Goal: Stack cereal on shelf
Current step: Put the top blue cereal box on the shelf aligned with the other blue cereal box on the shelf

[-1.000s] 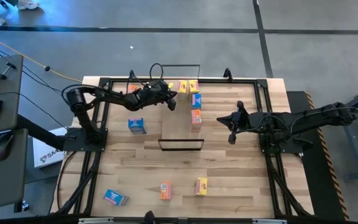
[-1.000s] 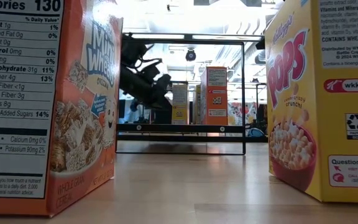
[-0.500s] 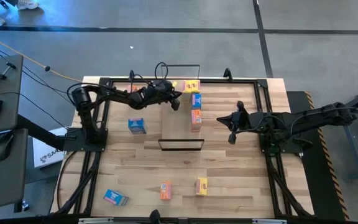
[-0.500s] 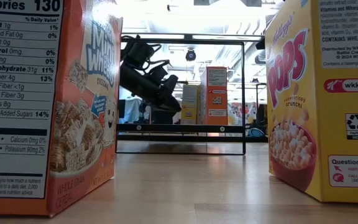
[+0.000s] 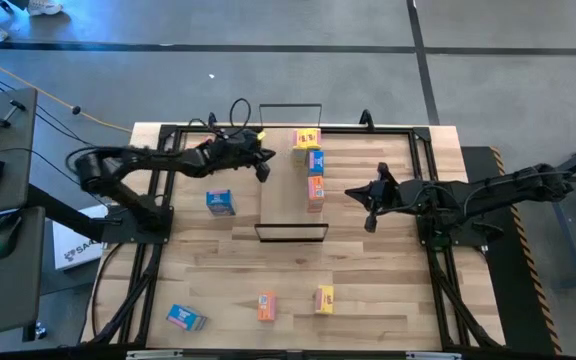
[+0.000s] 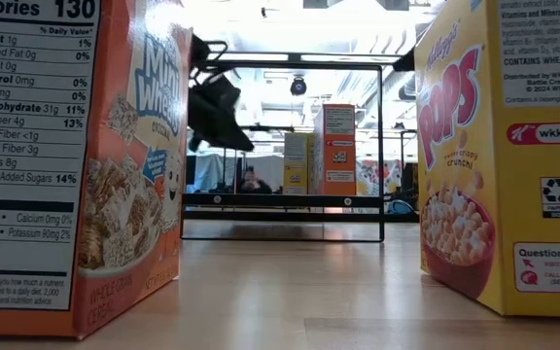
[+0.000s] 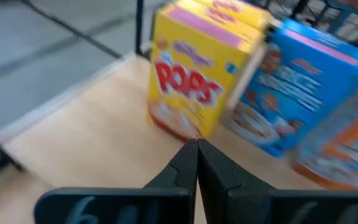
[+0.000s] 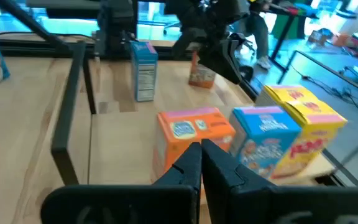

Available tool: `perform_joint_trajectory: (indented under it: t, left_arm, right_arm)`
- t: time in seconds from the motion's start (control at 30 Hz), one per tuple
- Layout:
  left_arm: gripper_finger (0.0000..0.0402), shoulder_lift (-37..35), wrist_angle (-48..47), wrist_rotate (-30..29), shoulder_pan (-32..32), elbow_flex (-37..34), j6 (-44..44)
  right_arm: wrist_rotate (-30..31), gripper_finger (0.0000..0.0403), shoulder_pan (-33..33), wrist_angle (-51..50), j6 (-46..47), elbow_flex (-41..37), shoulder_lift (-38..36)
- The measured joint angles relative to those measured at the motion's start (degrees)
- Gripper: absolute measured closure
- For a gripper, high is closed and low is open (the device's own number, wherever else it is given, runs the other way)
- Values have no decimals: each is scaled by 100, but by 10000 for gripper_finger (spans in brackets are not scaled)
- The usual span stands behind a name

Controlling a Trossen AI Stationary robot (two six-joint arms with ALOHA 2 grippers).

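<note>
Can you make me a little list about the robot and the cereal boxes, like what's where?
shelf: light-wood board on the table
on shelf: two yellow boxes, blue box, orange box, in a row
off shelf: blue box by the left arm; three boxes along the near edge
left gripper: shut, empty, beside the shelf
right gripper: shut, empty, waiting right of the shelf

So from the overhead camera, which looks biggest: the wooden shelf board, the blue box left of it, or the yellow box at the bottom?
1. The shelf board, by far the largest.
2. The blue box beside it.
3. The yellow box near the table's front edge.
The two boxes look close in size, so their order is unsure.
</note>
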State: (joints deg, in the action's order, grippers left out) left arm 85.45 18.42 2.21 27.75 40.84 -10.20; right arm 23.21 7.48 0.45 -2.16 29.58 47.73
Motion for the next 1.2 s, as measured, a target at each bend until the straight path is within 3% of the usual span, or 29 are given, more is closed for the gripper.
perform_joint_trajectory:
  t: [0.23, 0.37, 0.47, 0.6, 0.8, 1.0, 1.2]
  left_arm:
    - [401, -1260, -1636, 930, -21, -2, -547]
    - [382, -1923, -2528, 1040, -329, 28, 283]
    - [346, -2185, -3755, 1036, -576, 410, 707]
    - [287, -2110, -5653, 921, -817, 1152, 598]
    - [198, -1635, -7475, 902, -1026, 1960, 298]
    - [136, -1248, -8431, 206, -1106, 2050, 752]
    - [115, -1033, -8487, -187, -1121, 2052, 1020]
  right_arm:
    - [-240, 403, -4, 543, -401, 0, 462]
    - [-242, 403, -6, 604, -432, 0, 522]
    - [-243, 403, -6, 619, -428, 0, 521]
    - [-253, 403, -6, 627, -429, 0, 519]
    - [-383, 403, -6, 627, -429, 0, 519]
    - [-489, 403, -6, 582, -429, 0, 519]
    - [-488, 403, -8, 536, -429, 0, 519]
